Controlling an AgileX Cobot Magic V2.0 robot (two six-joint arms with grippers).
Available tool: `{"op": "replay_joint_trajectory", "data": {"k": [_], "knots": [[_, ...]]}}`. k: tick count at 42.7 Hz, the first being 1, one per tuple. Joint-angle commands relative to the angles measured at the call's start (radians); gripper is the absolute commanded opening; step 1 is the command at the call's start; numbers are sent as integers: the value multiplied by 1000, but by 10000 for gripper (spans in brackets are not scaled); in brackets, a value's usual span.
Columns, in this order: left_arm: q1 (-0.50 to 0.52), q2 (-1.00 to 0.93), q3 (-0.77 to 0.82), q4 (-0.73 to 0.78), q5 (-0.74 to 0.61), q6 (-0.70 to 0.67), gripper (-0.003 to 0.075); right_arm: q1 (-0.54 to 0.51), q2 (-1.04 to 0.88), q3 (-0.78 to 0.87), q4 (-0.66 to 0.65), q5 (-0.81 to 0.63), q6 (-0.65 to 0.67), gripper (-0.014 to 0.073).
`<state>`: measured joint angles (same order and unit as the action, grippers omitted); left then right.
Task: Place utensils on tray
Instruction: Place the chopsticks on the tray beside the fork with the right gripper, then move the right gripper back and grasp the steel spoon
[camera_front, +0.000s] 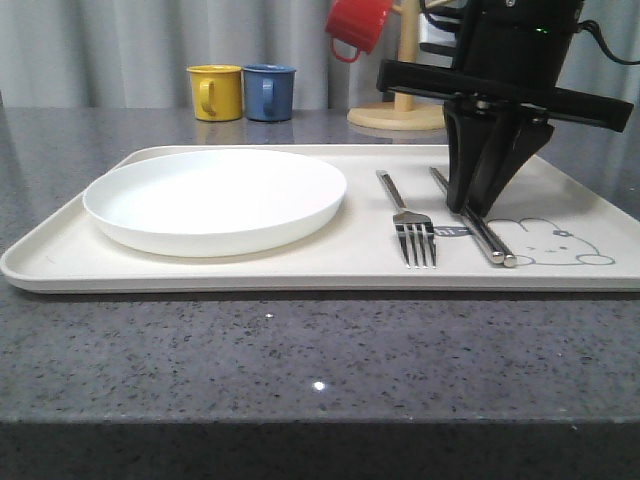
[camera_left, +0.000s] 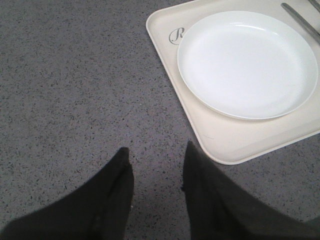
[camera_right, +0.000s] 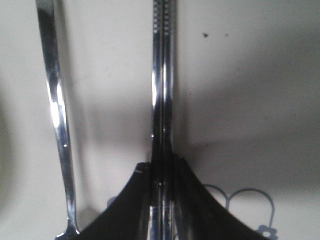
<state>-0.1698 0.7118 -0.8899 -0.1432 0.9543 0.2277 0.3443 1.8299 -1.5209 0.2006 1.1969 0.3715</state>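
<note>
Grey curtain (camera_front: 120, 50) behind a speckled counter (camera_front: 300, 350)
Pale folds hang straight; the stone is dark grey (glints of overhead light).

Round white plate (camera_front: 215, 200), empty, lying flat, well off to the left of right gripper (camera_front: 470, 208); same plate (camera_left: 247, 65) near left gripper (camera_left: 155, 160), clear of its fingertips. Yellow mug (camera_front: 216, 92) and blue mug (camera_front: 269, 92) upright, just beside each other, far back and to the left of right gripper. Wooden mug stand (camera_front: 400, 115) close behind right gripper, partly hidden by it. Red mug (camera_front: 358, 25) hung tilted on the stand, above and left of right gripper. Grey speckled countertop (camera_front: 300, 350) under everything, bare directly below left gripper. Pale grey curtain (camera_front: 120, 50) across the back.
</note>
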Motion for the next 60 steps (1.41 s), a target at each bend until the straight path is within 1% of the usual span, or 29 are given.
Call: {"op": "replay_joint_trajectory", "data": {"k": [1,6,8,10,17,21,26,31,34,40,49,54,60], "knots": [[-9,1,-25,-13,-65,-10,238,-1,-37,-24,-6,35,-3,94],[-9,1,-25,-13,-65,-10,238,-1,-37,-24,-6,37,-3,276],[-9,1,-25,-13,-65,-10,238,-1,-37,-26,-6,36,-3,314],[-9,1,-25,-13,-65,-10,238,-1,-39,-27,-6,37,-11,331],[-9,1,-25,-13,-65,-10,238,-1,-91,-27,-10,38,-69,331],[-9,1,-25,-13,-65,-10,238,-7,-149,-27,-38,53,-120,331],[-9,1,-25,-13,-65,-10,238,-36,-236,-27,-151,93,-145,331],[-9,1,-25,-13,-65,-10,238,-103,-316,-24,-296,147,-165,331],[-9,1,-25,-13,-65,-10,238,-157,-349,-17,-334,148,-191,331],[-9,1,-25,-13,-65,-10,238,-298,-376,11,-313,148,-273,331],[-9,1,-25,-13,-65,-10,238,-481,-337,93,-308,143,-364,331],[-9,1,-25,-13,-65,-10,238,-556,-305,105,-305,141,-398,331],[-9,1,-25,-13,-65,-10,238,-589,-266,106,-273,139,-450,330]]}}
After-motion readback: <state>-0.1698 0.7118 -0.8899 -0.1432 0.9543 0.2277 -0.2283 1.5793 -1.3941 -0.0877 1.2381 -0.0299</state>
